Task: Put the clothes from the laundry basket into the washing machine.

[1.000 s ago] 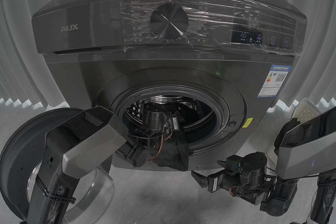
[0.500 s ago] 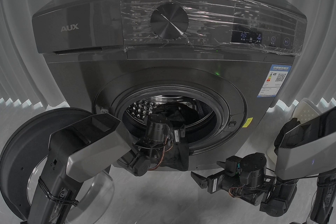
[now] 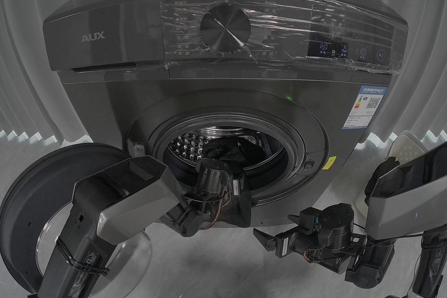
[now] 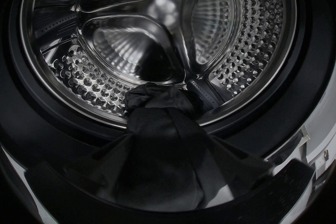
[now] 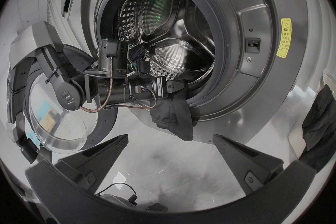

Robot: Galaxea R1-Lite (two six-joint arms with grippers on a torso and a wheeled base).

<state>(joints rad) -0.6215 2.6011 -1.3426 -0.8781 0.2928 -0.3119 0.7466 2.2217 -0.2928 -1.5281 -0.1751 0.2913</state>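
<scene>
The washing machine (image 3: 223, 80) stands with its round door (image 3: 32, 192) swung fully open to the left side. Inside, the steel drum (image 4: 140, 42) has only the upper part of one black garment (image 4: 164, 151) in it. The garment lies across the rubber seal at the bottom of the opening, and its other part hangs down outside over the front panel. It is half in and half out.

The left gripper (image 5: 176, 85) is at the lower edge of the opening, with the garment between its fingers, perhaps touching it. Its fingers are apart, so it is not closed on the cloth.

The right gripper (image 5: 170, 139) hangs low in front of the machine, near the grey floor (image 3: 223, 261), with its two fingers (image 5: 245, 161) spread wide and nothing between them. It is well apart from the garment.

To the right of the machine stands the white laundry basket (image 3: 406, 145), and dark clothes (image 5: 318, 126) hang over its rim. The left arm crosses in front of the open door and hides part of the door glass.
</scene>
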